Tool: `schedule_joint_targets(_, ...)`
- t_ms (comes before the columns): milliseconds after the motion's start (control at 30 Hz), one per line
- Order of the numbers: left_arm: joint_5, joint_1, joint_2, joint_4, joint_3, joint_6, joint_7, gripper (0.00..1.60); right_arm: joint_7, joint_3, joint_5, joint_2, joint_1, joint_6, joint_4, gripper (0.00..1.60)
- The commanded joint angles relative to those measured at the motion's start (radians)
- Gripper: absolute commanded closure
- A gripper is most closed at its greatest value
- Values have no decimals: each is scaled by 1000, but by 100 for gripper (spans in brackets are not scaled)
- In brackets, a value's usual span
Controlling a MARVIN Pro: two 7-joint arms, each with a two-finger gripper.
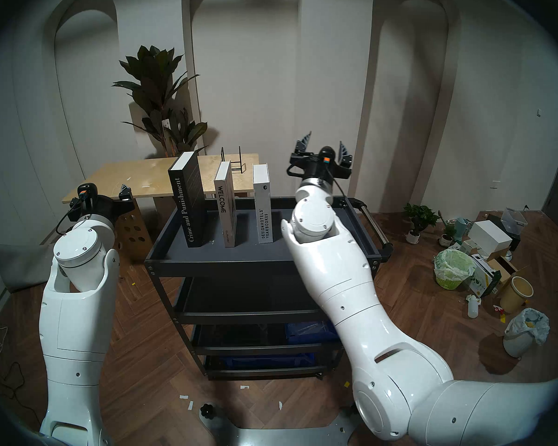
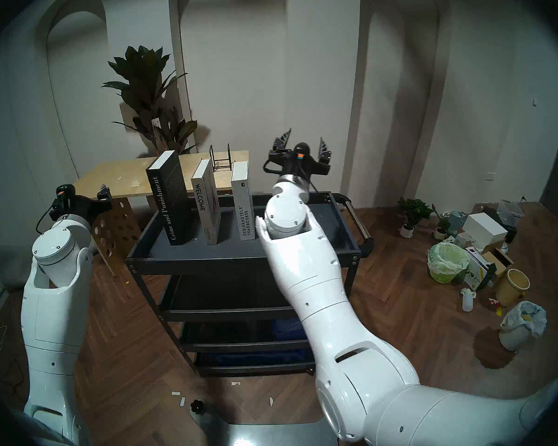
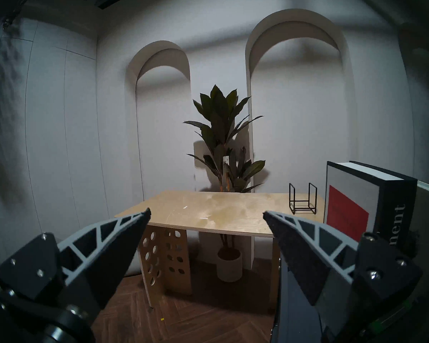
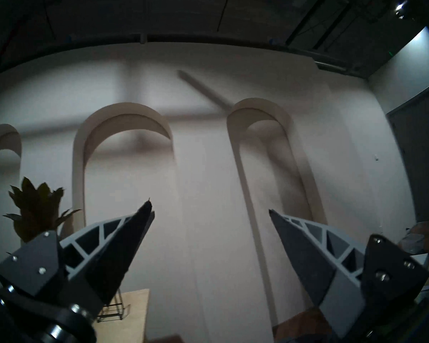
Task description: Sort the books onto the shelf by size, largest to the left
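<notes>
- The three books stand upright and apart on the shelf [image 1: 207, 265], spines toward me: black "Crime and Punishment" [image 1: 187, 204], then the thin "WELCOME" book [image 1: 225, 207], then the white "DESIGN HOTELS YEARBOOK 09" [image 1: 262, 207].
- From my right gripper [image 1: 323, 147] they run away to its left, tallest farthest off; from my left gripper [image 3: 206, 217] the black volume is nearest, just to its right.
- Judgement: heights already fall from left to right, so the sort looks complete or nearly so.
- Right gripper: fingers spread wide, nothing between them, raised above and to the right of the white book, aimed at the wall.
- Left gripper: fingers apart, empty, beside the shelf's left end, facing the plywood table [image 3: 221, 211].
- Next move, as I judge it: draw both arms clear without brushing a book; none has side support, so a knock could topple one.
- Shelf: dark grey rimmed tray atop a black cart, steel handle [image 1: 372, 220] to the right of my right gripper.
- Room: small wire rack [image 1: 234, 160] on the table, tall plant [image 1: 161, 91] behind, arched white wall, herringbone wood floor, clutter far right.
</notes>
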Motion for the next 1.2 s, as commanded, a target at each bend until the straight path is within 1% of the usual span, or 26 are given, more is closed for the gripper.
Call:
schedule_joint_targets(0, 15, 9, 15, -50, 11, -19, -12, 0, 57, 73, 7, 116, -57, 80, -61, 0)
schedule_joint_targets(133, 14, 24, 14, -56, 15, -18, -21, 0, 116, 88, 20, 160, -96, 139, -88, 0)
schedule_joint_targets(333, 21, 47, 23, -65, 24, -28, -40, 0, 220, 110, 53, 219, -138, 211, -171, 0)
schedule_joint_targets(400, 25, 54, 28, -69, 24, -31, -46, 0, 255, 113, 66, 234, -145, 234, -184, 0)
schedule_joint_targets(500, 28, 63, 33, -74, 22, -37, -54, 0, 321, 119, 91, 260, -172, 278, -239, 0)
schedule_joint_targets(533, 28, 66, 34, -76, 21, -39, -57, 0, 321, 118, 97, 266, -166, 284, -227, 0)
schedule_joint_targets(567, 29, 69, 35, -77, 20, -41, -59, 0, 347, 121, 106, 274, -176, 300, -248, 0)
schedule_joint_targets(600, 30, 72, 37, -79, 19, -44, -63, 0, 376, 124, 116, 284, -186, 318, -270, 0)
schedule_joint_targets(767, 29, 86, 42, -82, 15, -56, -81, 0, 458, 122, 169, 317, -201, 376, -322, 0)
schedule_joint_targets(800, 29, 89, 42, -82, 14, -59, -86, 0, 493, 127, 182, 328, -213, 398, -349, 0)
schedule_joint_targets(833, 28, 92, 43, -81, 14, -63, -91, 0, 485, 124, 193, 335, -205, 400, -335, 0)
schedule_joint_targets(867, 27, 96, 44, -80, 13, -67, -95, 0, 523, 132, 208, 347, -222, 423, -366, 0)
schedule_joint_targets(933, 24, 99, 43, -74, 11, -76, -104, 0, 548, 139, 233, 364, -233, 441, -381, 0)
schedule_joint_targets(1033, 23, 105, 46, -74, 7, -90, -117, 0, 616, 152, 275, 395, -255, 498, -429, 0)
schedule_joint_targets(1067, 22, 106, 46, -73, 6, -94, -120, 0, 621, 152, 288, 403, -253, 508, -428, 0)
schedule_joint_targets(1100, 22, 108, 47, -73, 4, -99, -125, 0, 663, 164, 302, 415, -270, 539, -463, 0)
schedule_joint_targets(1133, 21, 109, 47, -72, 3, -103, -129, 0, 654, 158, 318, 424, -259, 544, -448, 0)
schedule_joint_targets(1167, 21, 110, 48, -71, 2, -109, -133, 0, 690, 169, 330, 435, -274, 573, -477, 0)
